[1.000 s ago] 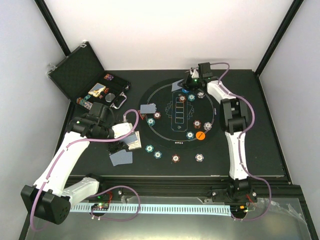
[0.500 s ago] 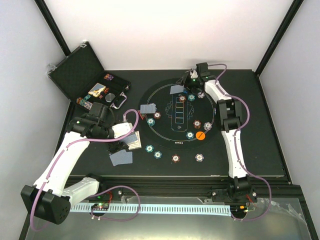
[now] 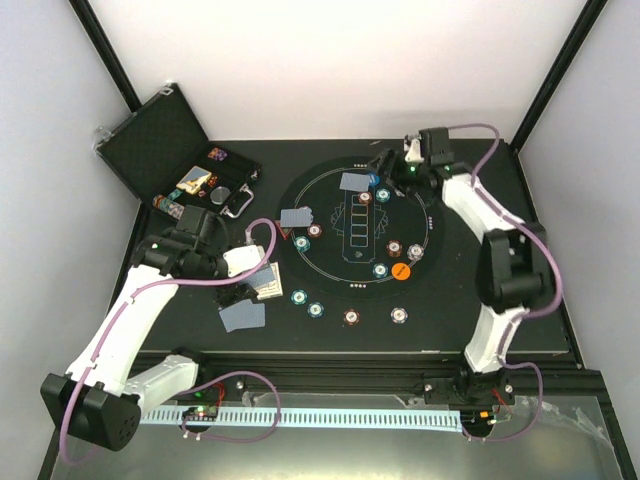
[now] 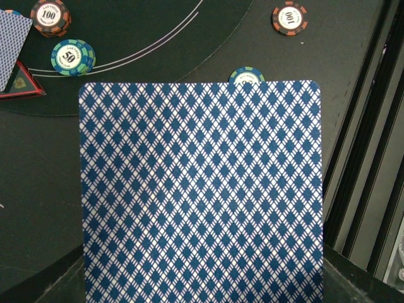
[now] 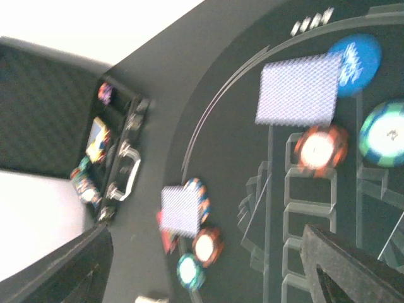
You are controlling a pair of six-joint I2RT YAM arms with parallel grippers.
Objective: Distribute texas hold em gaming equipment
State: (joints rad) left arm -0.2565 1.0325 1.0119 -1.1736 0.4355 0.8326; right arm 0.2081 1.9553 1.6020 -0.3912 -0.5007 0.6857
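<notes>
A blue-backed playing card (image 4: 201, 189) fills the left wrist view and hides the jaws; my left gripper (image 3: 238, 298) is shut on it, left of the round mat (image 3: 320, 262). A small stack of cards (image 3: 266, 282) lies beside it. My right gripper (image 3: 396, 172) stands open at the mat's far edge with nothing between its fingers (image 5: 353, 265). Just left of it a card (image 3: 355, 181) lies flat by the blue disc (image 3: 373, 178). Another card (image 3: 296, 217) lies at the mat's left rim on a red triangle marker (image 4: 19, 79). The orange disc (image 3: 400, 270) and several chips (image 3: 351, 317) lie around.
The open black foam-lined case (image 3: 170, 150) stands at the back left, with chips and cards in it. A metal rail (image 3: 340, 365) runs along the table's near edge. The table's dark right edge (image 3: 545, 250) lies beyond the right arm.
My right gripper has opened, let go of the card on the far side of the mat, and drawn back to the right. The left arm and its card have not moved.
</notes>
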